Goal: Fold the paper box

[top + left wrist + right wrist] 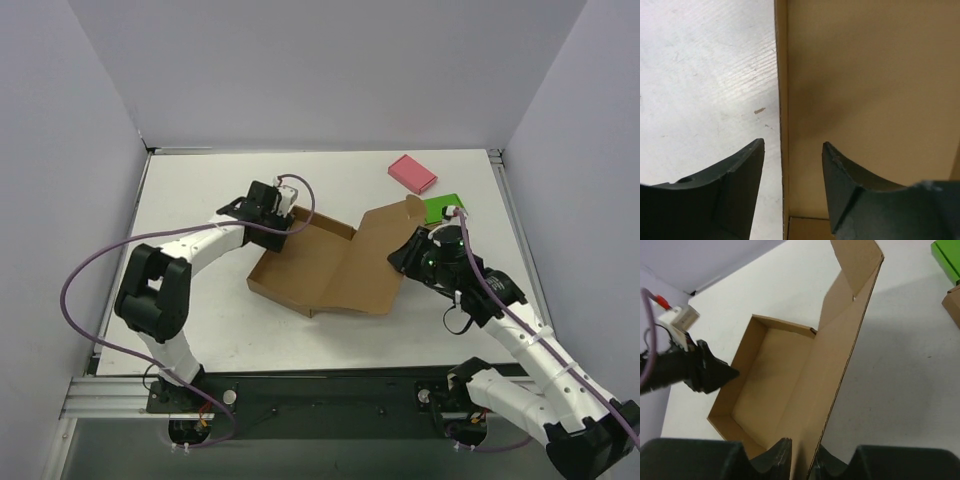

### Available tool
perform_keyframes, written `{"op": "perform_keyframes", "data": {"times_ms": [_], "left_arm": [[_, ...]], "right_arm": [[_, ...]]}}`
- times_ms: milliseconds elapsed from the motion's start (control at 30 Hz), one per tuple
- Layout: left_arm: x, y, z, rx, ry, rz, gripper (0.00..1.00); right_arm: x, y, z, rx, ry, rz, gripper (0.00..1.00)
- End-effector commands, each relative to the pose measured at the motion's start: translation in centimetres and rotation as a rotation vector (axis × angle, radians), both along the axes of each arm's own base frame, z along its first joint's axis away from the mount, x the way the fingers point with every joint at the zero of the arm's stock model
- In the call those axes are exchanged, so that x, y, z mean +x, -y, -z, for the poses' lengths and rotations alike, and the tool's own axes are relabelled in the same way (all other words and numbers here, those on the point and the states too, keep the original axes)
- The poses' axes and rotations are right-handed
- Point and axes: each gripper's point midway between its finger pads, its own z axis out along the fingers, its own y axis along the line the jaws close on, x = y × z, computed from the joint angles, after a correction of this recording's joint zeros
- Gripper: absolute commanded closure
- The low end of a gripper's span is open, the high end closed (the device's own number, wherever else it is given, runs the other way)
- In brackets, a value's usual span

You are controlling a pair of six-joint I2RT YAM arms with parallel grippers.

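Since the paper box lies open in the middle of the bench, tray toward the left arm and lid panel toward the right, its long axis runs across from one claw to the other, and each arm has its own end within reach. At the tray's far left wall the left claw is spread. One finger is over the bench outside and the other is inside the tray. The wall's top edge runs between them with a gap on both sides, so the claw grips nothing. At the opposite end the right claw looks pressed onto the lid's outer edge, pinching the cardboard. The lid stands tilted up from its crease, with its end flap raised at the far corner. Closing it, as I judge it, means swinging that edge leftward over the tray, so the right arm is the one placed for it, while the left could steady the wall. A green block lies just beyond the right claw and a pink block farther back, both clear of that swing.
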Motion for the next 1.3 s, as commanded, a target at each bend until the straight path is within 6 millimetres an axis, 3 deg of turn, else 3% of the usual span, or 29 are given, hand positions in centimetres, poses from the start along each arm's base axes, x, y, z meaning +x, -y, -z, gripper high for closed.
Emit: {"op": "perform_keyframes", "data": {"times_ms": [0,67,100,133,200,400,433,500,533,567,633,700,733,800,833,900,1033,1233,1267], "left_arm": [[0.3,-0.6,-8.0,-0.114,0.166,-0.019,0.28],[0.4,-1.4,-10.0,-0.147,0.216,-0.032,0.23],[0.2,-1.7,-11.9,-0.176,0.26,-0.03,0.22],[0.0,-1.9,-12.5,-0.191,0.276,-0.03,0.21],[-0.2,-2.4,-15.1,-0.243,0.342,-0.024,0.2],[-1.7,-2.4,-18.8,-0.331,0.431,0.039,0.19],[-1.8,-2.4,-19.1,-0.34,0.44,0.048,0.19],[-2.4,-2.2,-20.1,-0.361,0.464,0.075,0.18],[-2.6,-2.1,-20.3,-0.368,0.468,0.085,0.18],[-2.8,-2.1,-20.6,-0.373,0.479,0.095,0.17],[-3.2,-2.0,-21.2,-0.389,0.496,0.113,0.17],[-3.5,-1.8,-21.5,-0.396,0.506,0.128,0.16],[-3.6,-1.8,-21.7,-0.402,0.51,0.134,0.16],[-3.7,-1.8,-21.8,-0.402,0.515,0.141,0.16],[-3.7,-1.7,-21.9,-0.404,0.516,0.144,0.16],[-3.8,-1.5,-21.8,-0.408,0.511,0.153,0.15],[-3.9,-1.2,-21.6,-0.418,0.504,0.172,0.15],[-3.8,-1.1,-21.3,-0.417,0.495,0.177,0.14],[-3.8,-1.1,-21.3,-0.414,0.497,0.18,0.14]], "right_arm": [[0.8,-0.9,-3.0,-0.036,0.093,-0.1,0.84],[1.0,-1.0,-3.2,-0.078,0.08,-0.132,0.93],[1.4,-1.1,-4.7,-0.086,0.111,-0.146,0.96],[1.5,-1.3,-4.4,-0.123,0.096,-0.187,0.99],[1.8,-1.8,-5.0,-0.149,0.103,-0.245,1.0],[2.3,-4.2,-6.5,-0.248,0.118,-0.538,1.0],[2.1,-4.4,-5.5,-0.267,0.064,-0.579,1.0],[2.5,-4.8,-6.6,-0.303,0.097,-0.651,1.0],[2.6,-4.9,-5.6,-0.317,0.05,-0.674,1.0],[3.0,-5.2,-6.7,-0.325,0.077,-0.697,1.0],[3.2,-5.7,-5.9,-0.351,0.049,-0.781,1.0],[4.0,-6.1,-6.9,-0.379,0.084,-0.818,1.0],[4.3,-6.3,-6.1,-0.394,0.051,-0.833,1.0],[5.3,-6.5,-7.0,-0.426,0.077,-0.839,1.0],[5.7,-6.8,-6.3,-0.454,0.063,-0.861,1.0],[6.7,-7.2,-7.3,-0.498,0.104,-0.876,1.0],[8.9,-7.9,-6.7,-0.63,0.126,-0.924,1.0],[11.0,-9.9,-6.0,-0.684,0.152,-1.008,1.0],[11.4,-10.3,-6.6,-0.687,0.177,-1.01,1.0]]}}
